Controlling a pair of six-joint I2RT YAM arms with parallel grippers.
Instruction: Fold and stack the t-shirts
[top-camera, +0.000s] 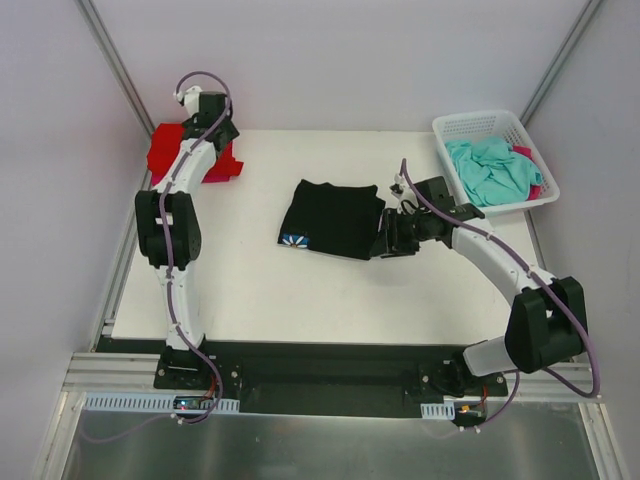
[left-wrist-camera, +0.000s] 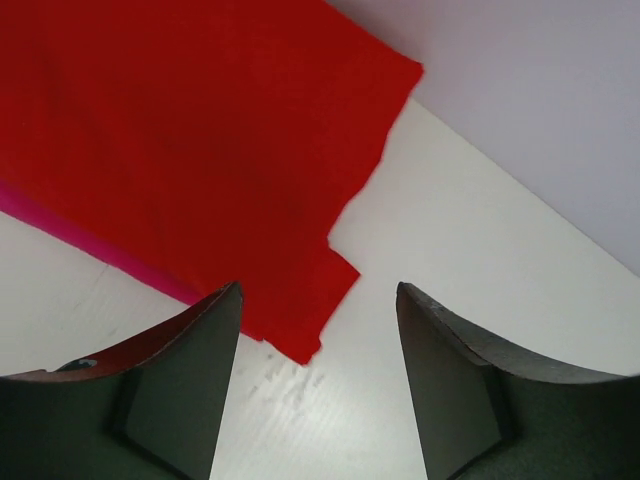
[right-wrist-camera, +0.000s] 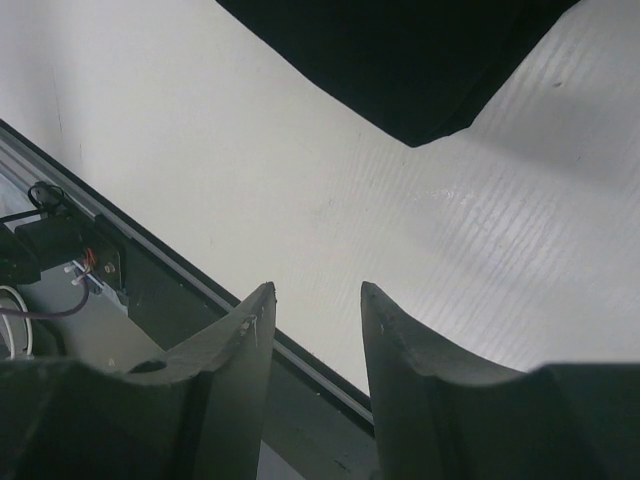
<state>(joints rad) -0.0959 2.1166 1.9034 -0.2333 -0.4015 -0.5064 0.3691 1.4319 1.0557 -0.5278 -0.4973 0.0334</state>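
Clearly the work is about halfway. At the far left corner of the table (top-camera: 300, 290) a folded red t-shirt (left-wrist-camera: 180, 130) lies on a pink t-shirt (left-wrist-camera: 120, 262), so there is a stack of two. One black t-shirt (top-camera: 335, 215) lies in the middle of the table, folded into a rough rectangle but not yet on the stack; I judge that it needs tidying and carrying over. One teal t-shirt (top-camera: 490, 170) lies crumpled in the single white basket (top-camera: 480, 120) at the far right. A bit of pinkish-red cloth (top-camera: 528, 155) is beside it; whether that is another shirt I cannot tell.

The left gripper (left-wrist-camera: 318, 290) hangs over the red shirt's edge, jaws wide apart, nothing between them. The right gripper (right-wrist-camera: 315, 290) is just beside the black shirt's right edge, jaws partly apart, also empty.
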